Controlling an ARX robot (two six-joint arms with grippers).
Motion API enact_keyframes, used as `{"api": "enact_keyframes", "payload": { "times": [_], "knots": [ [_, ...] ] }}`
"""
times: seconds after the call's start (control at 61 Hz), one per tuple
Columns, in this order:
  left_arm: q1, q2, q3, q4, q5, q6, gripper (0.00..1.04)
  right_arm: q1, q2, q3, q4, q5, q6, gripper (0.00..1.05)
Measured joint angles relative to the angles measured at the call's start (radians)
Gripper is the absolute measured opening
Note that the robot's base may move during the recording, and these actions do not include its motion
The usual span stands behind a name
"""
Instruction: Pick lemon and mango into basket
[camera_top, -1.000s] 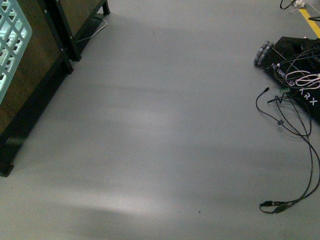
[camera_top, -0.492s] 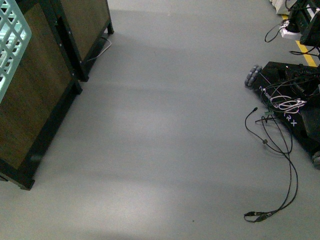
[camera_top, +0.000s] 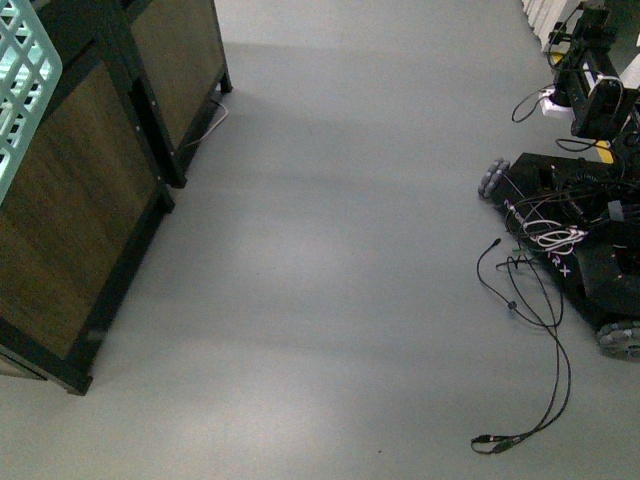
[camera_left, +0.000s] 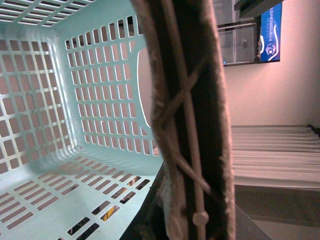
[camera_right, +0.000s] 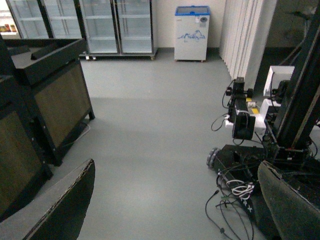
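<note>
Our right claw (camera_right: 176, 167) hung with fingers (camera_right: 65, 205) wide apart above the grey floor (camera_right: 150, 125). Of the left claw we could not tell the state: a ribbed grey-brown handle (camera_left: 192, 125) filled its camera, the teal basket (camera_left: 45, 100) just behind, only slotted walls and base showing. In the front view the basket's corner sat far left, by wood-panelled cabinets (camera_top: 70, 230); a black wheeled base (camera_top: 600, 270) lay farther right.

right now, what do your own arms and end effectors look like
Only the right end effector shows: two dark fingers with rough, grainy faces and a thin pale edge. No cables or markings on them. The left one and both arms are out of view.
</note>
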Motion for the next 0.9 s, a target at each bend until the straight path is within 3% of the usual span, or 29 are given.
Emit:
{"api": "enact_keyframes", "payload": {
  "times": [0.902],
  "knots": [
    [0.0, -0.004, 0.002, 0.0, 0.002, -0.008, 0.06, 0.001, 0.0, 0.0, 0.0, 0.003, 0.0, 0.96]
  ]
}}
